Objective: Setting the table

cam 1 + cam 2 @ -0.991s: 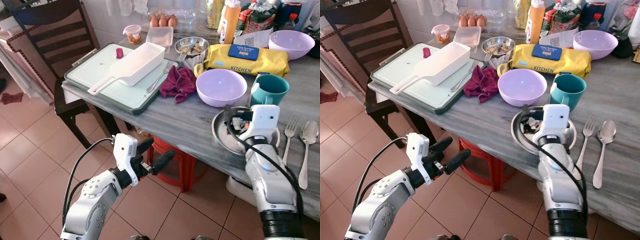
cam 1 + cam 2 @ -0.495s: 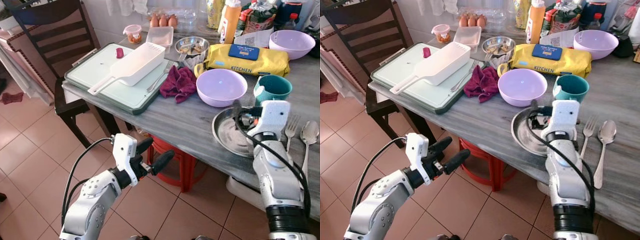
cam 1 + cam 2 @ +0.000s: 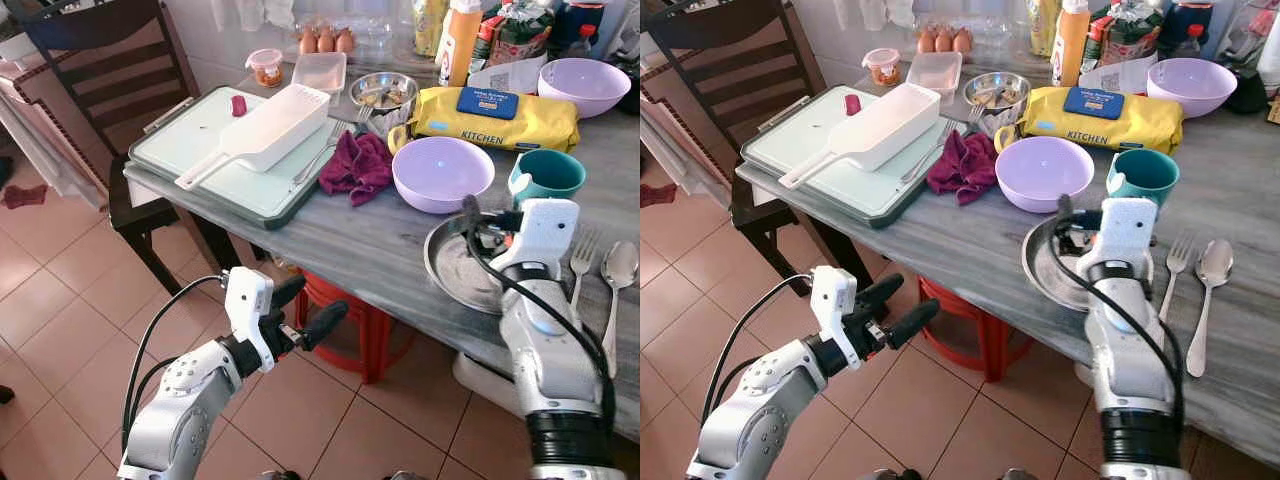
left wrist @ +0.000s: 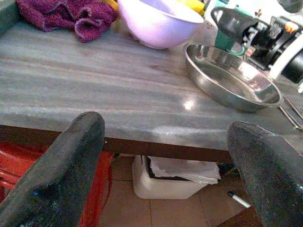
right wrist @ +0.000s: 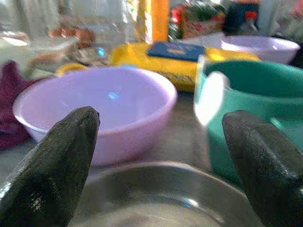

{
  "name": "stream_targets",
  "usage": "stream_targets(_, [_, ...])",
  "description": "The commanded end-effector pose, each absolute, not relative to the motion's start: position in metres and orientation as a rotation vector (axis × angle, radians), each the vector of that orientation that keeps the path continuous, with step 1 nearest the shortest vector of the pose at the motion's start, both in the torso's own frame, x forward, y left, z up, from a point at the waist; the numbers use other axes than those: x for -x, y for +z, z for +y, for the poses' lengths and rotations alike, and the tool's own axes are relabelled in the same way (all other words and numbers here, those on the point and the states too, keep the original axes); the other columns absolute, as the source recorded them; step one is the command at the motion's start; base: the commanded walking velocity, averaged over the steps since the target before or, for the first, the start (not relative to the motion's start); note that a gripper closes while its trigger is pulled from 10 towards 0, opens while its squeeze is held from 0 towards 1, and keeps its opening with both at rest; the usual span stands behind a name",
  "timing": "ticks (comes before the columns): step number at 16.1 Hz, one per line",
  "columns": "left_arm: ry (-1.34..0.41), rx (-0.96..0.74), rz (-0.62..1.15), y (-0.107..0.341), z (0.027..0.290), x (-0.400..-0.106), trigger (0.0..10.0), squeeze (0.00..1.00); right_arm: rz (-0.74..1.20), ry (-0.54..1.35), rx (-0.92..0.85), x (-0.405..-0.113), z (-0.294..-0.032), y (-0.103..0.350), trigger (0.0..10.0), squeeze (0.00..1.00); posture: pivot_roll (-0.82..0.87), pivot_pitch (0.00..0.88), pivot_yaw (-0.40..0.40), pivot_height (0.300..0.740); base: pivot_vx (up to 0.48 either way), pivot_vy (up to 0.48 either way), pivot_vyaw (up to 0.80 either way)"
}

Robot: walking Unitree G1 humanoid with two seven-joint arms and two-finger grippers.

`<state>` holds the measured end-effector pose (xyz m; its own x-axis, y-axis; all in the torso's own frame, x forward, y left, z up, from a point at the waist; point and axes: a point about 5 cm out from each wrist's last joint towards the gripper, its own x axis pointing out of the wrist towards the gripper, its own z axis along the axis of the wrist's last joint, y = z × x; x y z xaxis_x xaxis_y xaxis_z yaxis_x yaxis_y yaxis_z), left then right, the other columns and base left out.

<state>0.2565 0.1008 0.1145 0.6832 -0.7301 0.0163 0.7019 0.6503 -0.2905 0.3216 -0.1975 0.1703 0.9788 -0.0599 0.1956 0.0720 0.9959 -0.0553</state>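
The right gripper (image 5: pixel 156 156) hangs just above the far side of the steel plate (image 3: pixel 455 275), fingers spread wide with nothing between them. Through the wrist camera the gap frames the lilac bowl (image 5: pixel 94 101) on one side and the teal mug (image 5: pixel 255 113) on the other. The plate sits near the front edge of the grey stone table (image 3: pixel 350 245). From the plate, the lilac bowl lies at about 11 o'clock and the teal mug at about 1 o'clock, both close by its rim. At 3 o'clock from the plate a fork (image 3: pixel 580 262) and a spoon (image 3: pixel 615 290) lie side by side, handles toward the table edge.

The left gripper (image 3: pixel 308 310) is held out in front of the table edge, over the tiled floor (image 3: pixel 60 330), its two black fingers also wide apart and empty. It points toward a red stool (image 3: pixel 345 330) tucked under the table.

Farther back on the table, a maroon cloth (image 3: pixel 357 165) lies at 9 o'clock from the lilac bowl, beside a pale green tray (image 3: pixel 190 150) carrying a white scoop-shaped container (image 3: pixel 265 130). A yellow packet (image 3: pixel 495 118) lies behind the bowl, and a second lilac bowl (image 3: pixel 582 85) sits at the far right. A dark wooden chair (image 3: pixel 110 70) stands at the left end of the table.
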Motion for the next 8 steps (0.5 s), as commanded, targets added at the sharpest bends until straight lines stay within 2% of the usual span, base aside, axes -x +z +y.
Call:
stream_targets(1, [-0.822,0.262,0.109,0.114,0.104,-0.256,10.0,0.0,-0.224,-0.028,0.051,-0.32,-0.189,0.176,10.0,1.0,-0.04,0.134,0.106,0.74,0.0,0.0,0.0])
stream_targets(5, [-0.814,0.262,0.102,0.114,0.104,-0.259,10.0,0.0,-0.316,0.034,0.067,-0.312,-0.172,0.197,10.0,1.0,-0.04,0.122,0.099,0.74,0.0,0.0,0.0])
stream_targets(8, [-0.722,0.237,0.07,0.114,0.108,-0.267,10.0,0.0,-0.361,0.068,0.071,-0.296,-0.161,0.203,10.0,1.0,-0.06,0.113,0.098,0.74,0.0,0.0,0.0])
